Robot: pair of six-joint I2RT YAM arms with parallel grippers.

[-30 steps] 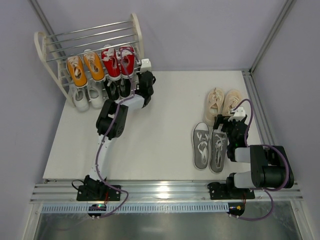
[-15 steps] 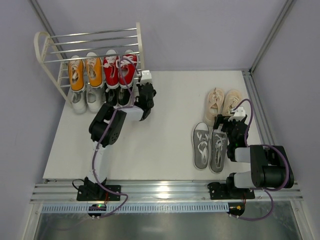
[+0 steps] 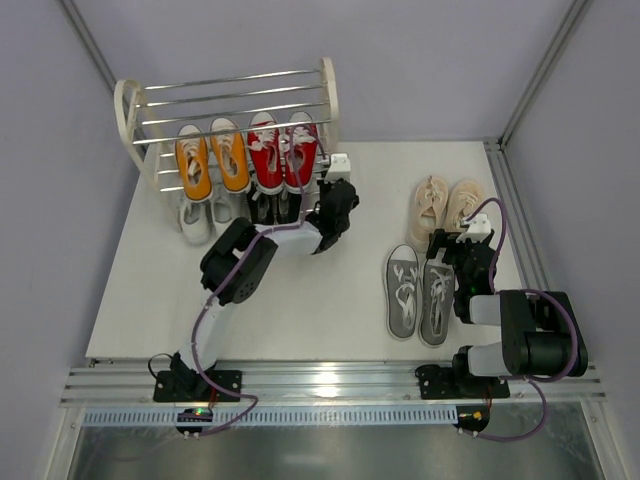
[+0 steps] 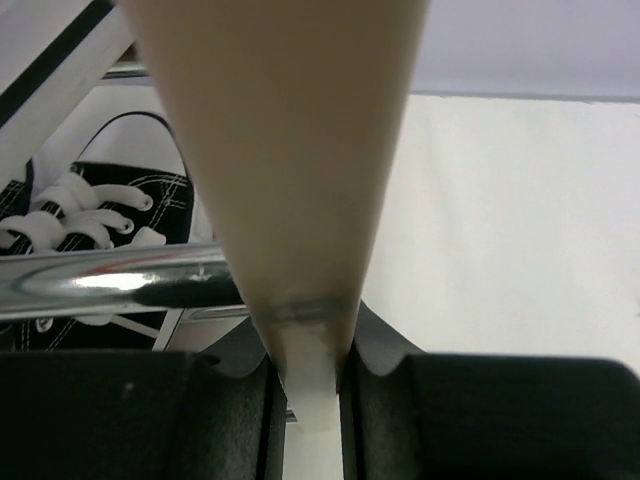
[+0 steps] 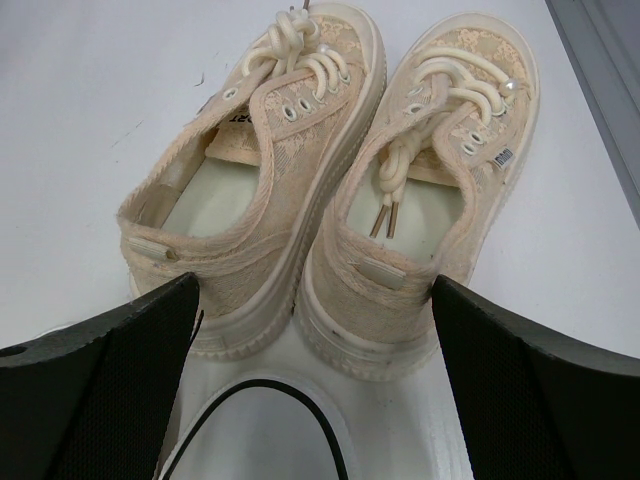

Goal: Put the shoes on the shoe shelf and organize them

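Left fingers [image 4: 130, 420] are clamping the shelf [image 4: 290, 150] by its cream end frame, seemingly repositioning it at the table's [image 3: 300, 300] far left. Right fingers [image 5: 90, 400] are gaping wide just behind the beige pair [image 5: 330, 200], likely needing grasping next, with the grey pair [image 3: 420, 292] lying beside.

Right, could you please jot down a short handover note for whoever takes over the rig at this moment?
Left claw: shut on the right end frame of the shoe shelf.
Right claw: open, holding nothing, just behind the heels of the beige pair.
Done: orange pair and red pair sit on one tier, with the white pair and black pair on the tier below.
Left to do: the beige pair and grey pair are on the table at the right, not yet shelved.
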